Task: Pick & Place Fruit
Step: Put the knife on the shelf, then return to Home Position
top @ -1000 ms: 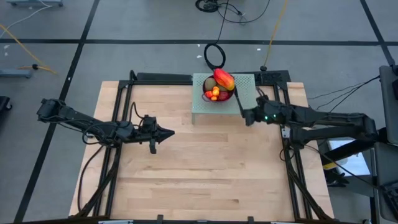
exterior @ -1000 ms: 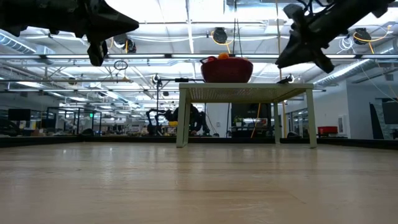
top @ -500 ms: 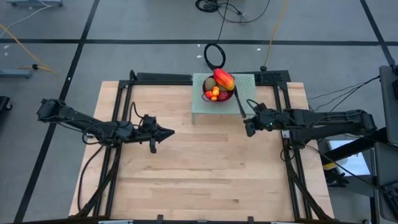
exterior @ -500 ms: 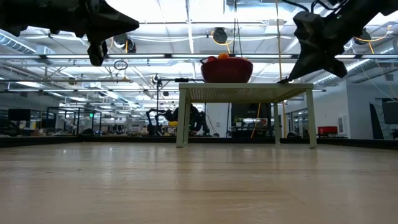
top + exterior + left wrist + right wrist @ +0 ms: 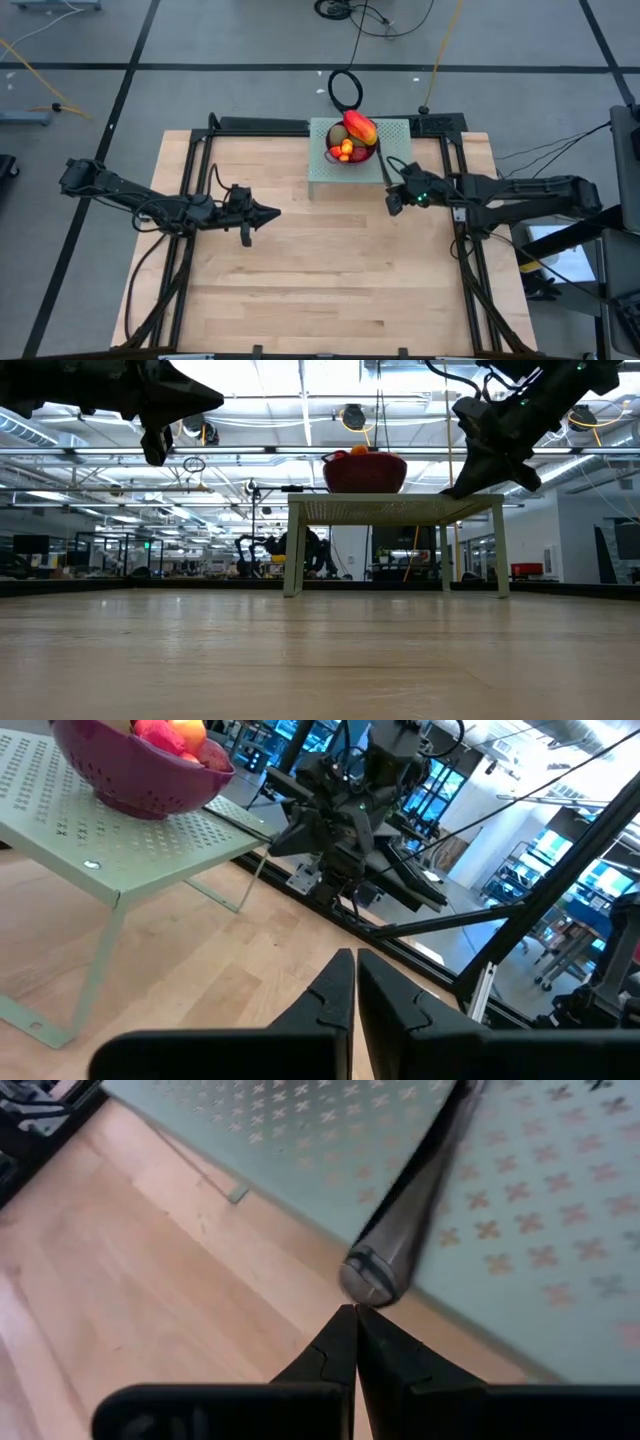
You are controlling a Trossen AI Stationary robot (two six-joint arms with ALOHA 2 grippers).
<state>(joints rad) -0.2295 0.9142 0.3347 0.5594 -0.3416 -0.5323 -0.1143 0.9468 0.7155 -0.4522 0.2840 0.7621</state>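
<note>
The fruit [image 5: 350,140] lies heaped in a purple perforated bowl [image 5: 365,472] on a small green perforated table [image 5: 395,135] at the far middle: a red-yellow mango [image 5: 361,128], a kiwi [image 5: 340,133] and small orange-red pieces [image 5: 346,150]. A dark-handled knife [image 5: 384,168] lies on the green table, its handle end [image 5: 372,1280] past the table's near edge. My right gripper [image 5: 392,205] is shut, its tips just below that handle end [image 5: 355,1315]. My left gripper [image 5: 272,212] is shut and empty, raised over the table's left middle. My right gripper's shut fingertips [image 5: 340,1330] stand right at the free end of the knife's handle [image 5: 368,1292], coming along the handle from the near right. I cannot tell whether they touch it.
The green table stands on thin legs [image 5: 295,550] above the wooden tabletop [image 5: 320,280]. A black frame [image 5: 460,240] runs along the tabletop's sides. My right arm shows in the left wrist view [image 5: 350,810] beside the bowl [image 5: 140,770].
My right gripper has moved a little toward the table's near edge and then slightly left, staying by the knife's handle end. The fruit, bowl and knife have kept still.
</note>
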